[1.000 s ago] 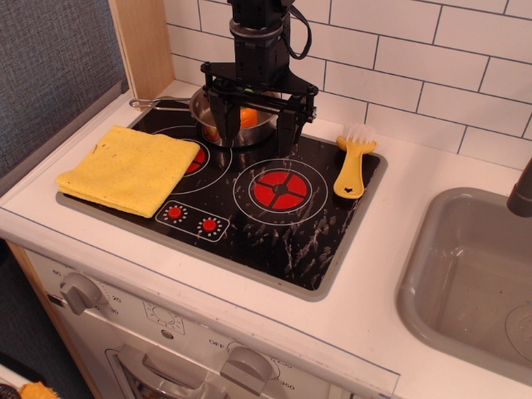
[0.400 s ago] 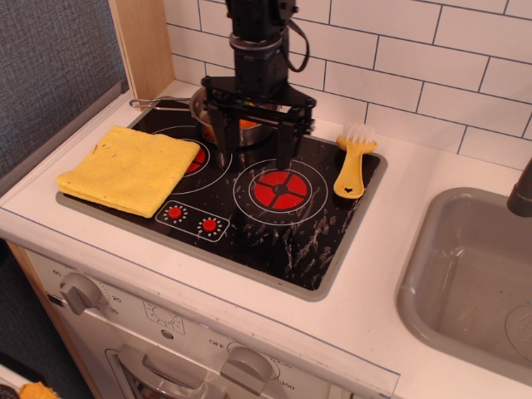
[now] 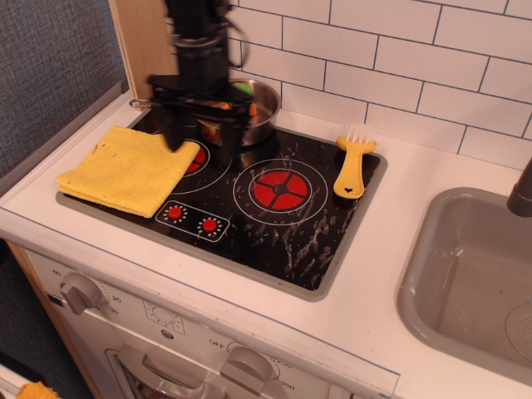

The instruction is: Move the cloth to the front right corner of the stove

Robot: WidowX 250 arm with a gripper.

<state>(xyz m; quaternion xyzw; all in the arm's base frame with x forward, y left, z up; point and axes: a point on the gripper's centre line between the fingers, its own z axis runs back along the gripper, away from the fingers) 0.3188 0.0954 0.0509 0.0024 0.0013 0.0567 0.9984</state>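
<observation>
The cloth lies flat on the front left part of the stove, covering most of the left burner and hanging a little over the grey rim, so it has the whole cooktop to cross. The gripper hangs above the cloth's right edge with its fingers spread wide, a stance that suits coming down on that edge. The front right corner is bare; the yellow brush sits behind it.

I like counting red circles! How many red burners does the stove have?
2: the right burner sits in plain view mid-stove; the left burner is mostly hidden under the yellow cloth and the gripper.
</observation>
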